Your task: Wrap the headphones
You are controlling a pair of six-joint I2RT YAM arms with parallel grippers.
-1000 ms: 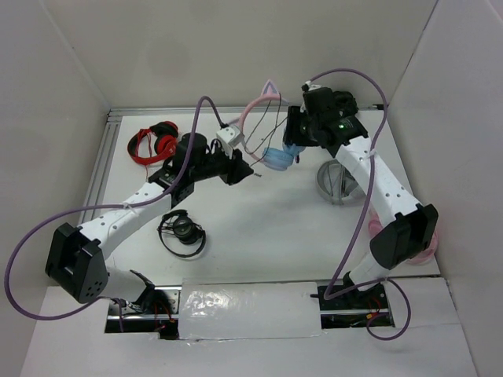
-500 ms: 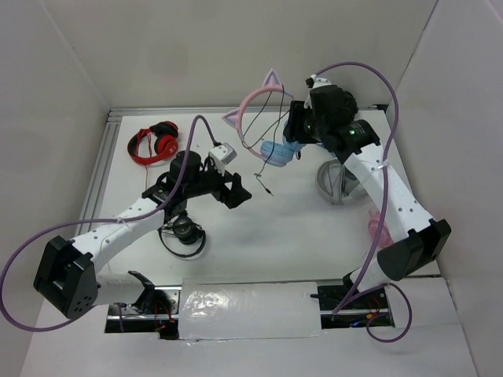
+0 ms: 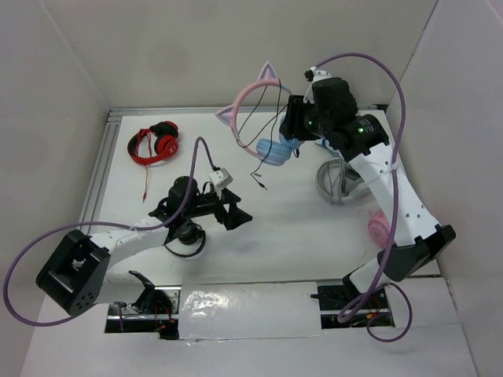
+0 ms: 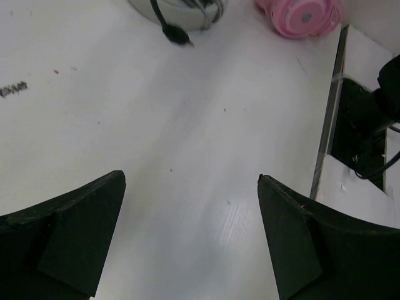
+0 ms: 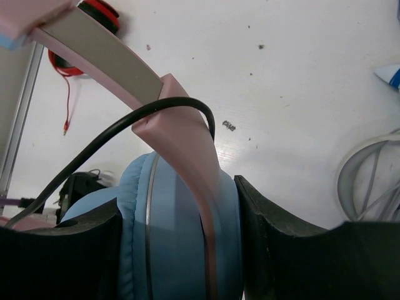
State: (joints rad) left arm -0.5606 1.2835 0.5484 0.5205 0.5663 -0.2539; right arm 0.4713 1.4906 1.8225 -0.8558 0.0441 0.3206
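The headphones (image 3: 271, 149) hang in the air at the back middle, pink cat-ear headband (image 3: 250, 96) up and to the left, light blue ear cups below. My right gripper (image 3: 292, 137) is shut on a blue ear cup (image 5: 169, 237), the pink band (image 5: 181, 137) running between its fingers. The thin black cable (image 3: 253, 161) loops over the band and dangles, its plug hanging free above the table. My left gripper (image 3: 234, 212) hovers low over the table to the near left of the headphones, open, with only bare table between its fingers (image 4: 190, 181).
Red-and-black headphones (image 3: 154, 144) lie at the back left. Small black headphones (image 3: 182, 236) sit under my left arm. A grey wire stand (image 3: 338, 184) and all-pink headphones (image 3: 381, 228) are on the right, both seen ahead in the left wrist view.
My left gripper opened, let go of the cable and drew back toward the near left. My right arm lifted the headphones higher, and the headband swung up.
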